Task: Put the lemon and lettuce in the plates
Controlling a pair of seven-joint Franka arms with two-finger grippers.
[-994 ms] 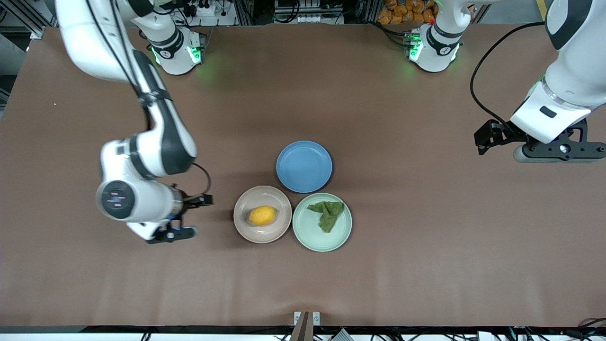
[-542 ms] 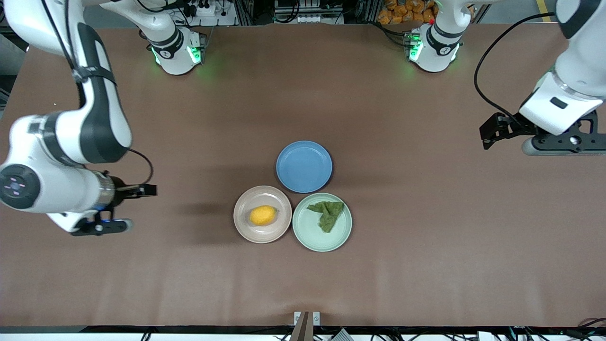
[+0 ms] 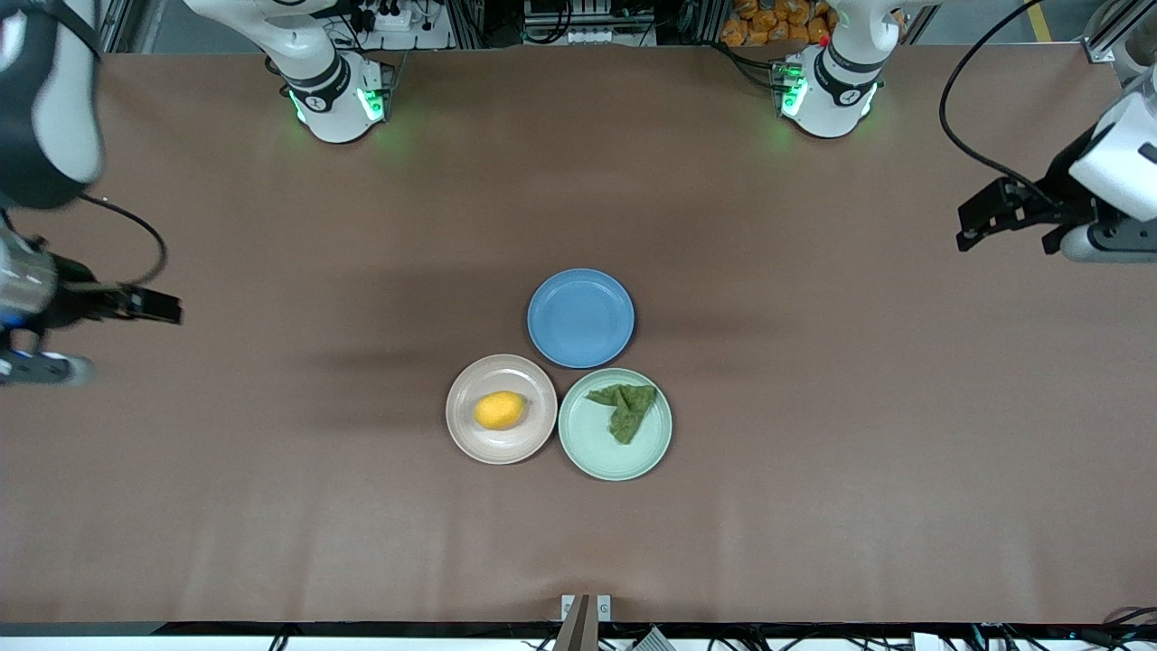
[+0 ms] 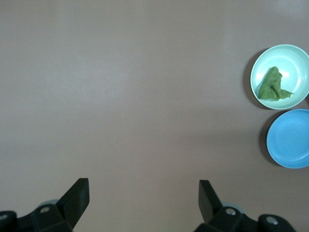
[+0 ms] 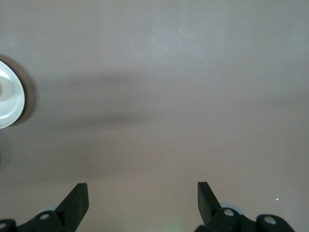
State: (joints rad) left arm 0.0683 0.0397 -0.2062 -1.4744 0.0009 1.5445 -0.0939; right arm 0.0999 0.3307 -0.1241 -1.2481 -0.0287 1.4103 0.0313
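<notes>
The lemon [image 3: 500, 410] lies in the beige-pink plate [image 3: 463, 434]. The lettuce [image 3: 625, 408] lies in the mint green plate [image 3: 597, 457], beside the beige one toward the left arm's end. In the left wrist view the lettuce [image 4: 273, 86] shows in the mint plate [image 4: 294, 57]. My left gripper [image 3: 1105, 242] [image 4: 143, 186] is open and empty over bare table at the left arm's end. My right gripper [image 3: 36, 368] [image 5: 142, 189] is open and empty over bare table at the right arm's end. An edge of the beige-pink plate [image 5: 9, 101] shows in the right wrist view.
An empty blue plate [image 3: 580, 317] [image 4: 289, 138] sits just farther from the front camera than the two plates, touching or almost touching them. The brown table [image 3: 813, 506] carries nothing else.
Both arms have swung outward from the plates, the right gripper toward its end of the table and the left gripper toward its end. The lemon, lettuce and plates have not moved.
</notes>
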